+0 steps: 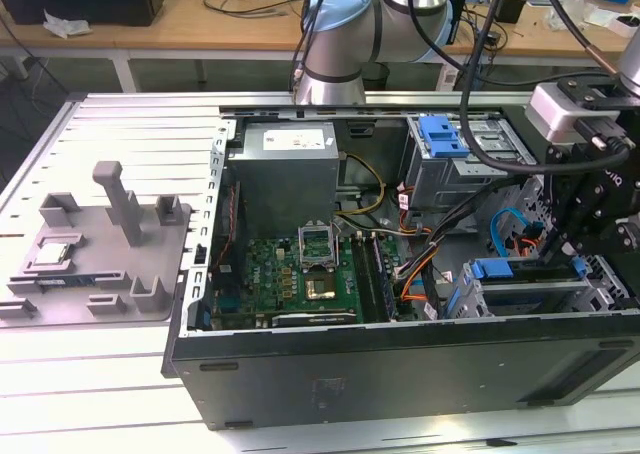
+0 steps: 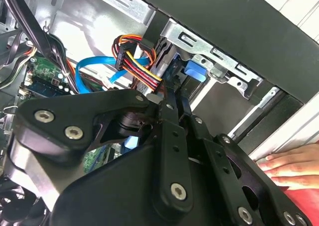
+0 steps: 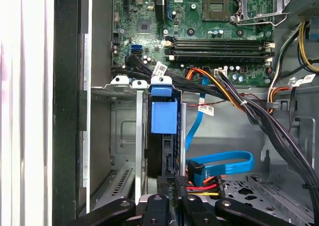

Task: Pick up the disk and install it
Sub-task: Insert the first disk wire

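The disk (image 3: 162, 115) stands on edge in the drive cage (image 3: 119, 136) at the case's front corner, its blue carrier tab toward the motherboard. In the exterior view the disk (image 1: 494, 270) sits in the cage at the lower right of the open computer case (image 1: 400, 364). My gripper (image 3: 180, 182) is right behind the disk's near end. Its two black fingers are nearly closed with something thin between them. In the second wrist view the gripper (image 2: 173, 84) points at the cage, just short of the disk's blue tab (image 2: 194, 69).
Blue and orange-red cables (image 3: 219, 164) run beside the fingers. A second cage with a blue latch (image 1: 443, 134) sits at the case's back right. A grey fixture (image 1: 95, 254) with a small chip lies on the exterior view's left. A person's hand (image 2: 289, 164) rests beside the case.
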Action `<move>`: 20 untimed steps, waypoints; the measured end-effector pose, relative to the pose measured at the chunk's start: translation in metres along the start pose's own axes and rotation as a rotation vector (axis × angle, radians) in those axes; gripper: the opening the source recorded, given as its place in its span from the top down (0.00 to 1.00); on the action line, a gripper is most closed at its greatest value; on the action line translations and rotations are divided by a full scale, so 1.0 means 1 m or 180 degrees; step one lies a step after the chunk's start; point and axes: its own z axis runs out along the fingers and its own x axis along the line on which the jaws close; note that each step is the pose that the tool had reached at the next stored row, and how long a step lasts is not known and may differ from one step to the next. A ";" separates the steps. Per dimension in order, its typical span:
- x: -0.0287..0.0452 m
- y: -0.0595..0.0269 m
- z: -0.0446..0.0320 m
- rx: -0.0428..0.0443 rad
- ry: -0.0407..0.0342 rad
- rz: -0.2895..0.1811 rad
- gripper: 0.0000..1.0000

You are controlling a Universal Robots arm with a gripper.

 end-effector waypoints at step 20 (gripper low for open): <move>-0.0001 0.0001 -0.0158 0.0000 0.0016 0.0000 0.40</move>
